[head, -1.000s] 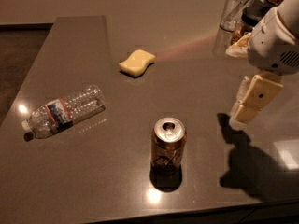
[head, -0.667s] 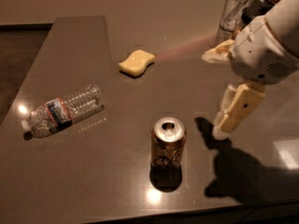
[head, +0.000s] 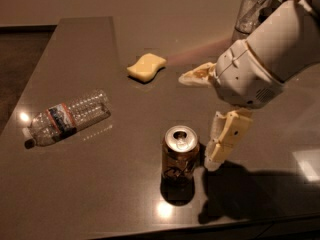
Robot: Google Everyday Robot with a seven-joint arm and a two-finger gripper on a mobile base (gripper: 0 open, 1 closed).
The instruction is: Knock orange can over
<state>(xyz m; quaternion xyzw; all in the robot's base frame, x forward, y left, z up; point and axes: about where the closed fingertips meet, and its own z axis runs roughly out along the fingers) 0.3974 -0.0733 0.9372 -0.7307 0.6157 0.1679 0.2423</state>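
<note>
Orange can (head: 181,156) upright nr table's (head: 90,194) front edge, alu w/ silver top & dark swirl logo, no legible text; gripper (head: 197,121) just right, cream plastic fingers (head: 227,136) spread, empty; clear ribbed bottle (head: 70,116) lying left.

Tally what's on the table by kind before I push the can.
Drink can: 1, the orange can, upright
Water bottle: 1, lying on its side
Sponge: 1, yellow
Glass: 1
Jars: 2
Total: 6
The gripper hangs open, close beside the orange can.
</note>
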